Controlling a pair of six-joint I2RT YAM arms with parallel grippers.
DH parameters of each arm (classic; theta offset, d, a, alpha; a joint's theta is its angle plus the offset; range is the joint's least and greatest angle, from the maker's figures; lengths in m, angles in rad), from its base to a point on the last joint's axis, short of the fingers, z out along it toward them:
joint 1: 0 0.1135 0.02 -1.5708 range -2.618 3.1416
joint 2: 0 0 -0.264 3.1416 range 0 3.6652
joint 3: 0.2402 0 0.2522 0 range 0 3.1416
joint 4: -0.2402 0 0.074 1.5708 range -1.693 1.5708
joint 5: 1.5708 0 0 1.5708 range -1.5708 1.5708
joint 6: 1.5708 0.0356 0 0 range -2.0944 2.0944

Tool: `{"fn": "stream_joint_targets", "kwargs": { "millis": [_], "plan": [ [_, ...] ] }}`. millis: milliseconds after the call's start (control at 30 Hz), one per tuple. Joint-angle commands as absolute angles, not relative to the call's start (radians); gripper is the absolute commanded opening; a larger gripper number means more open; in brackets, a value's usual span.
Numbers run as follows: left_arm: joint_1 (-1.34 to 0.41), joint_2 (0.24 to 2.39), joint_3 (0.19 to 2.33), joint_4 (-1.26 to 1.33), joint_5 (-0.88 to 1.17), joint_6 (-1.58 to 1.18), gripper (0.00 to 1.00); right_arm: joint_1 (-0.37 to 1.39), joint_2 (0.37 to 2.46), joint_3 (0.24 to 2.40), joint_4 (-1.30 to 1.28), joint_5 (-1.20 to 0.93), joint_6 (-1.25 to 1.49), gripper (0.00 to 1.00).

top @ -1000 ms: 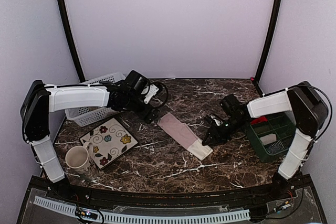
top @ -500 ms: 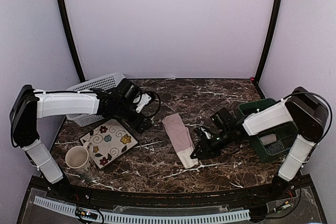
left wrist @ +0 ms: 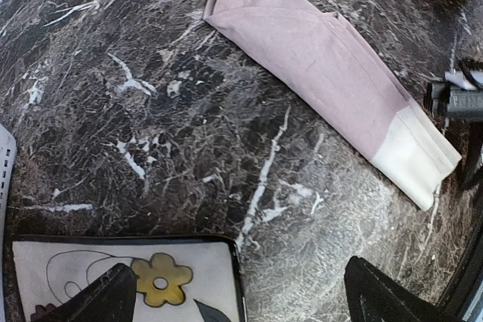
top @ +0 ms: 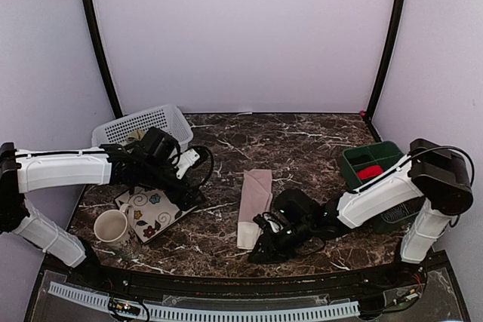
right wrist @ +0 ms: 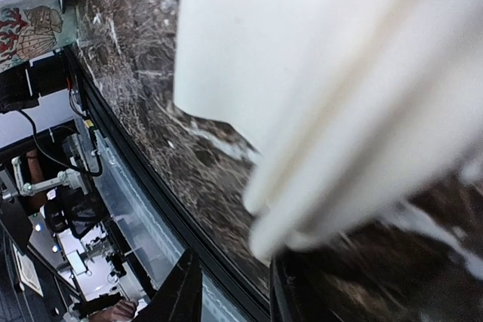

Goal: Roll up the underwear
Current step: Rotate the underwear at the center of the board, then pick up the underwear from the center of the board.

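The dusty pink underwear (top: 254, 190) lies folded into a long strip at the table's middle, its cream waistband (top: 245, 234) toward the near edge. In the left wrist view the underwear (left wrist: 317, 54) runs diagonally, waistband (left wrist: 417, 157) at the right. My right gripper (top: 263, 250) lies low at the waistband end. In the right wrist view its fingers (right wrist: 185, 288) stand a narrow gap apart, showing only the table edge between them. The blurred waistband (right wrist: 317, 88) fills the view just ahead of the right gripper (right wrist: 230, 262). My left gripper (top: 187, 195) hangs wide open over the plate's corner, apart from the cloth (left wrist: 241, 292).
A floral plate (top: 155, 205), also in the left wrist view (left wrist: 90, 277), and a mug (top: 112, 225) sit front left. A white basket (top: 143, 122) stands behind them. At the right is a green bin (top: 370, 157) holding a red roll (top: 370, 172). The table's front rim (top: 302, 271) is close to the right gripper.
The right gripper has swept left and toward the near edge, and the underwear's waistband end swung with it. The left arm has drawn back left, over the plate.
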State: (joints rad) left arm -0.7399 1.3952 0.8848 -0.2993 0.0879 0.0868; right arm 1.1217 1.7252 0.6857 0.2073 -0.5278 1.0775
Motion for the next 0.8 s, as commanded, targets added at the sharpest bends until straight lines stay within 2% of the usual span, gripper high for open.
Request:
{"fn": "stream_joint_targets", "kwargs": {
  "millis": [0, 133, 267, 467, 600, 767],
  "plan": [
    [-0.753, 1.317, 0.82, -0.242, 0.214, 0.113, 0.99, 1.124, 1.526, 0.627, 0.046, -0.354, 1.133, 0.33],
    [-0.783, 1.312, 0.805, -0.213, 0.323, 0.134, 0.97, 1.093, 1.411, 0.649, -0.054, -0.252, 1.059, 0.35],
    [-0.864, 1.384, 0.81, -0.185, 0.321, 0.143, 0.87, 0.999, 1.392, 0.684, -0.118, -0.265, 0.947, 0.35],
    [-0.929, 1.524, 0.845, -0.193, 0.336, 0.165, 0.63, 0.872, 1.489, 0.807, -0.207, -0.379, 0.704, 0.32],
    [-0.953, 1.599, 0.87, -0.194, 0.311, 0.188, 0.56, 0.852, 1.581, 0.898, -0.265, -0.423, 0.593, 0.3],
    [-0.973, 1.681, 0.885, -0.122, 0.295, 0.176, 0.48, 0.803, 1.584, 0.909, -0.264, -0.452, 0.569, 0.28]
  ]
}}
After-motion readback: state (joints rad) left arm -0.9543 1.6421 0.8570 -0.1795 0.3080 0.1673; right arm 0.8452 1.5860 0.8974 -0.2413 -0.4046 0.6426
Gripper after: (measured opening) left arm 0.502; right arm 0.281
